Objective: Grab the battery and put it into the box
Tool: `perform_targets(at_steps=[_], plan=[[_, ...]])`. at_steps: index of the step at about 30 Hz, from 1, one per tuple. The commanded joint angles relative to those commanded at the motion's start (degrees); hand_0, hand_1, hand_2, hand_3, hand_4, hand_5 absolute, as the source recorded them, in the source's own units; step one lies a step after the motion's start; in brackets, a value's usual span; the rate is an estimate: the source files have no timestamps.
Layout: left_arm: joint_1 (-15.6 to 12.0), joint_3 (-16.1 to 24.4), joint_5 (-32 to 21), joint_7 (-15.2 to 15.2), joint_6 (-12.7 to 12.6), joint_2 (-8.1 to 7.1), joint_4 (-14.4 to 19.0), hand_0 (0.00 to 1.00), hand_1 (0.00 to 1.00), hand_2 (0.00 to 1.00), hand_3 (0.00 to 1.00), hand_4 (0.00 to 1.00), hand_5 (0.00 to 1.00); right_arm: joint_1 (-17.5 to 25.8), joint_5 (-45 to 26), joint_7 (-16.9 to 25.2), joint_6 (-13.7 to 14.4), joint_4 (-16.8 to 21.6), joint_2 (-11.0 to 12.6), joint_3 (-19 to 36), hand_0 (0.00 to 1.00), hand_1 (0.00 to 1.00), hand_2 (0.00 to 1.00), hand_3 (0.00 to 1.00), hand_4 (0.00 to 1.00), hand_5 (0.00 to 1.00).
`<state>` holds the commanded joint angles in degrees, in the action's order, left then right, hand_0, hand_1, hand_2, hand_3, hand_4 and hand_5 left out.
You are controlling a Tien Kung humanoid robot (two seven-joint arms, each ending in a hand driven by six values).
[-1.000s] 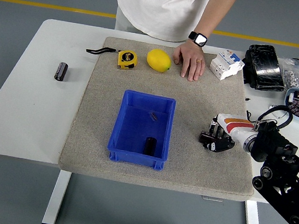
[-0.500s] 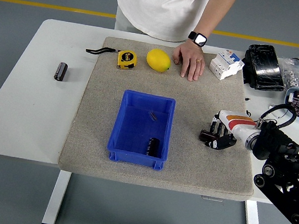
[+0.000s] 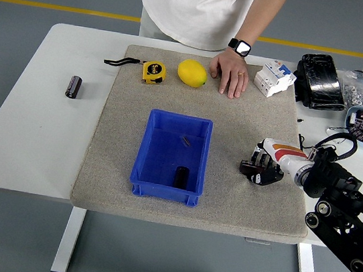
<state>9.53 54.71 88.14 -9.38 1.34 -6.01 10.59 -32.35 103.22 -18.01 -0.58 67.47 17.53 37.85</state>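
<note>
Blue box [image 3: 171,156] sits at the centre of a grey mat [image 3: 237,123] on the white table [image 3: 40,130], and a dark battery [image 3: 181,176] lies on its floor near the 6 o'clock wall. Half a second ago that battery lay tilted and a touch further toward 3 o'clock; now it is back upright in the picture, so it looks to be still rocking to and fro inside.

The right robot hand [image 3: 260,169] is at 3 o'clock of the box, low over the mat, with its fingers curled. Something dark shows at the fingertips: it is a second battery in the grip. Over the last second the hand has barely shifted, edging slightly toward the box. The next move is a short carry toward 9 o'clock and a release over the box.

Another battery [image 3: 73,86] lies on the bare table at 9 o'clock, well apart from the mat. At 12 o'clock a person's hand [image 3: 231,72] rests flat on the mat beside a lemon [image 3: 192,72] and a tape measure [image 3: 154,71]; it has not moved. The left arm is out of view.
</note>
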Motion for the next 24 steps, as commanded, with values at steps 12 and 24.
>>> perform_targets(at_steps=[12, 24], plan=[[0.3, -1.0, -1.1, 0.2, 0.0, -0.02, 0.0, 0.615, 0.594, 0.652, 0.715, 0.724, 0.71, -0.2, -3.7, -0.2, 1.0, -1.2, -0.3, 0.6, 0.269, 0.266, 0.328, 0.468, 0.913, 0.069], [0.3, -1.2, -1.4, 0.2, 0.0, -0.07, 0.0, 0.612, 0.594, 0.647, 0.714, 0.724, 0.711, -0.3, -6.1, -0.7, 0.5, -0.9, 0.1, 1.1, 0.247, 0.243, 0.305, 0.467, 0.889, 0.062]])
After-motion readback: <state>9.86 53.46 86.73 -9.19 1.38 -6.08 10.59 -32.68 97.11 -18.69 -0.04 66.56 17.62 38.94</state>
